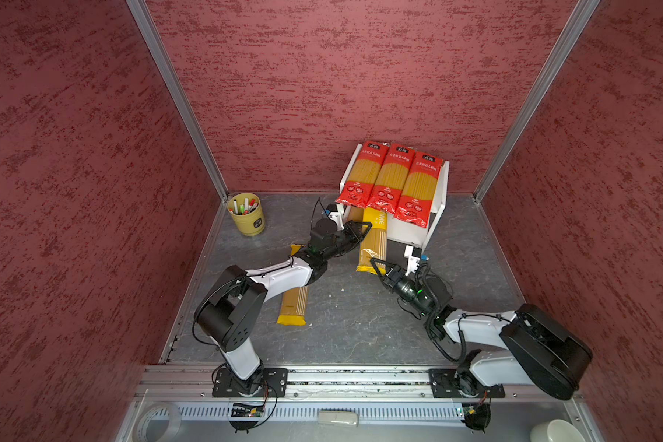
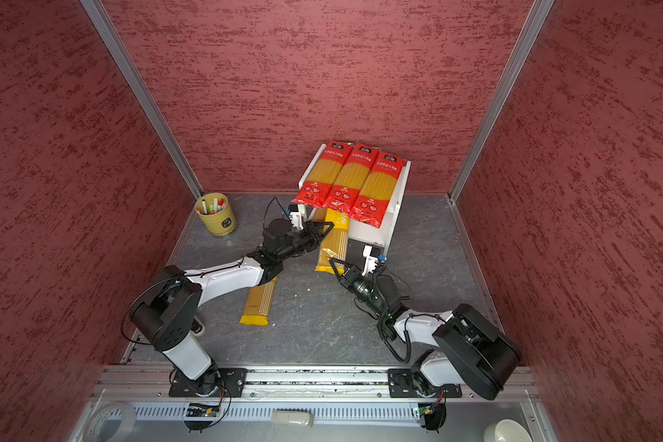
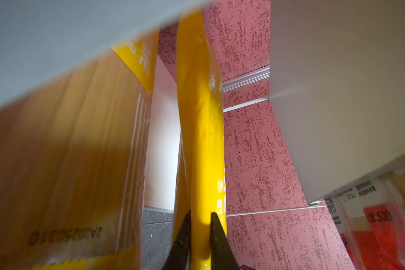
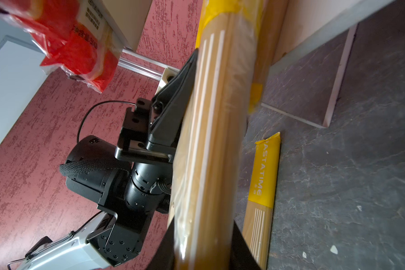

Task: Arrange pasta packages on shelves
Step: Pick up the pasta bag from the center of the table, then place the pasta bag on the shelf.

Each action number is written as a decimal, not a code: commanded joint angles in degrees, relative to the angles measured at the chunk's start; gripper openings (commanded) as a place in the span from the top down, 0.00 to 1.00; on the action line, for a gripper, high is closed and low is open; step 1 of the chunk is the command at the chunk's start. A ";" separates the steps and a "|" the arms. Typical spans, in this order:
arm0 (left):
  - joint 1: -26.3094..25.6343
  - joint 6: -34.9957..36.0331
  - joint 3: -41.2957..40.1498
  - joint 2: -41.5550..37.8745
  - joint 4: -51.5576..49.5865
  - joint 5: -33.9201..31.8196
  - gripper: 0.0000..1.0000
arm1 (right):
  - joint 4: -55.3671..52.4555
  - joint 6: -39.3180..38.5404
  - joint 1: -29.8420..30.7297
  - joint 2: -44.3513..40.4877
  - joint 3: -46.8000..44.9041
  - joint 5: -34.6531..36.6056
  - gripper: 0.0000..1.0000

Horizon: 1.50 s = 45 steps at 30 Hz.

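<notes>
- The grey table (image 1: 360,336) carries everything, and the left arm (image 1: 276,275) and right arm (image 1: 475,325) both reach in toward the back centre.
- There stands the white rack (image 1: 440,199), hard against the rear wall, its open front turned to the arms.
- Top board: three red bags (image 1: 393,180) lie side by side, near ends hanging over the front edge. That tier is full!
- Now the action: the held yellow bag (image 1: 372,241) has its far end under the red ones, inside the lower tier, while its near end juts out over the table.
- A second yellow bag (image 3: 68,152) lies in that lower tier, just beside the held one.
- A loose yellow bag (image 1: 293,306) lies flat on the table, well apart from the rack, partly under the left arm; the right wrist view reads its "PASTATIME" lettering (image 4: 264,173).
- A yellow cup of markers (image 1: 246,214) sits in the back left corner, out of play.
- The left gripper (image 1: 364,229) has its claw pressed together on the held yellow bag's left edge; in the left wrist view the black fingertips (image 3: 216,224) pinch the yellow film.
- The right gripper (image 1: 376,264) takes the same bag's near end: in the right wrist view its dark fingers (image 4: 242,247) sit tight on either side, clamping it.
</notes>
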 commanded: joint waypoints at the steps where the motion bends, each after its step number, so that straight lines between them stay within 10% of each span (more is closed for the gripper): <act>1: -0.58 2.66 2.74 -3.24 1.47 2.68 0.77 | 4.89 -1.16 0.05 -2.95 1.10 2.69 0.87; 12: -0.02 8.36 -1.41 -11.34 -8.69 1.76 0.38 | -4.28 -5.30 -0.16 -6.69 6.57 7.77 1.00; 31: 5.53 14.14 -18.17 -29.55 -18.69 -3.74 0.35 | -19.15 -7.05 -5.28 0.32 20.35 9.50 1.00; 39: 4.71 13.84 -20.90 -30.99 -17.72 -4.52 0.35 | -19.29 -3.27 -7.90 2.32 16.07 4.80 0.59; 45: 4.50 13.73 -21.75 -29.47 -16.25 -4.43 0.35 | -16.82 0.04 -7.80 0.05 10.13 3.60 0.61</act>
